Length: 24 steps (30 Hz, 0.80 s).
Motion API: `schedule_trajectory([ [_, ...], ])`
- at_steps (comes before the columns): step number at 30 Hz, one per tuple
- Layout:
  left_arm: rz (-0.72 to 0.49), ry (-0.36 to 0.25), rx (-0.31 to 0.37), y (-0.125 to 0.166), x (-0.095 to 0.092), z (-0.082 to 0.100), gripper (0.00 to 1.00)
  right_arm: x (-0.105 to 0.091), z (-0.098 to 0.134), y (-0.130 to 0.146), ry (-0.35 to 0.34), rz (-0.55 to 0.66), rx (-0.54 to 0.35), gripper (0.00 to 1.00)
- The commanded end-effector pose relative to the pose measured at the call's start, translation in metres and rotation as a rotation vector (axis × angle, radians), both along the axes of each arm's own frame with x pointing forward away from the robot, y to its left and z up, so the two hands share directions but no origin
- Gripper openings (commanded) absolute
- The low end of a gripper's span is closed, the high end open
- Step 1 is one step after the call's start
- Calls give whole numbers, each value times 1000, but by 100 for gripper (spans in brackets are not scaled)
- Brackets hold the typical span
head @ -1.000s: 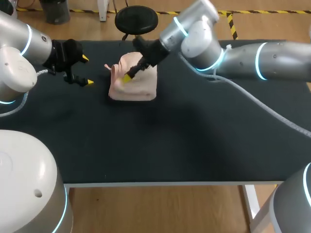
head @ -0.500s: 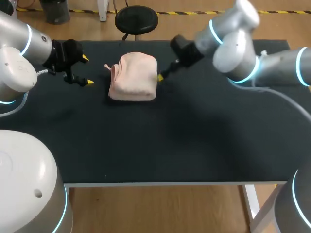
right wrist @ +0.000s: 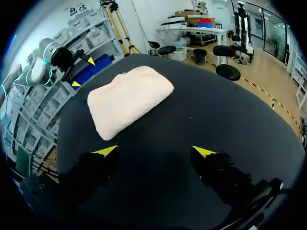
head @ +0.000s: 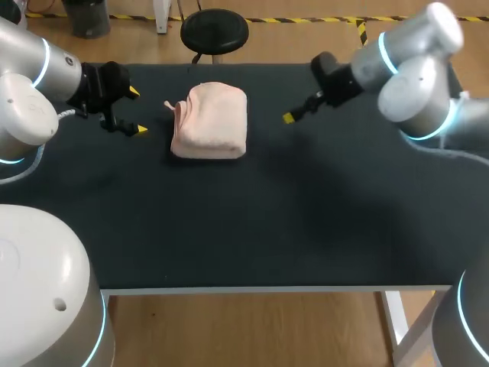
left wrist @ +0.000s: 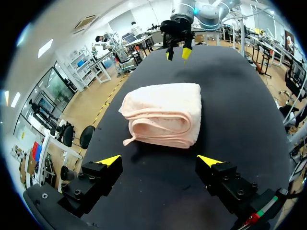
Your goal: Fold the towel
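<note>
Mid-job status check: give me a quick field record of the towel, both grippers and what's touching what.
towel: pink, folded into a thick stack, flat on the table
left gripper: open, empty, beside the towel, not touching
right gripper: open, empty, on the towel's opposite side, apart from it
contact: no gripper touches the towel
loose end: one corner pokes out towards the left gripper
</note>
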<state>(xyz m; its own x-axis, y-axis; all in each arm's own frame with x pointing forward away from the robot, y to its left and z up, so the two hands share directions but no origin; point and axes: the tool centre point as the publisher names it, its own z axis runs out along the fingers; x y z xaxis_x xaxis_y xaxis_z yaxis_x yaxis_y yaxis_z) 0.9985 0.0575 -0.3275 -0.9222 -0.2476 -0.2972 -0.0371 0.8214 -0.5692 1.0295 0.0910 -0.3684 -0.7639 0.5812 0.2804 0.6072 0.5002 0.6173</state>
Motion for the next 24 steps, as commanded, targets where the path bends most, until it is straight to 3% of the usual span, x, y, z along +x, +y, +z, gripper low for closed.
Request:
schedule_trajectory([
  [1,-3,-4,-5,1,-1,-1,100,-9,17,-28,-11,10,13,100],
  [24,-3,-4,-5,1,-1,-1,100,-9,17,-28,-11,10,13,100],
])
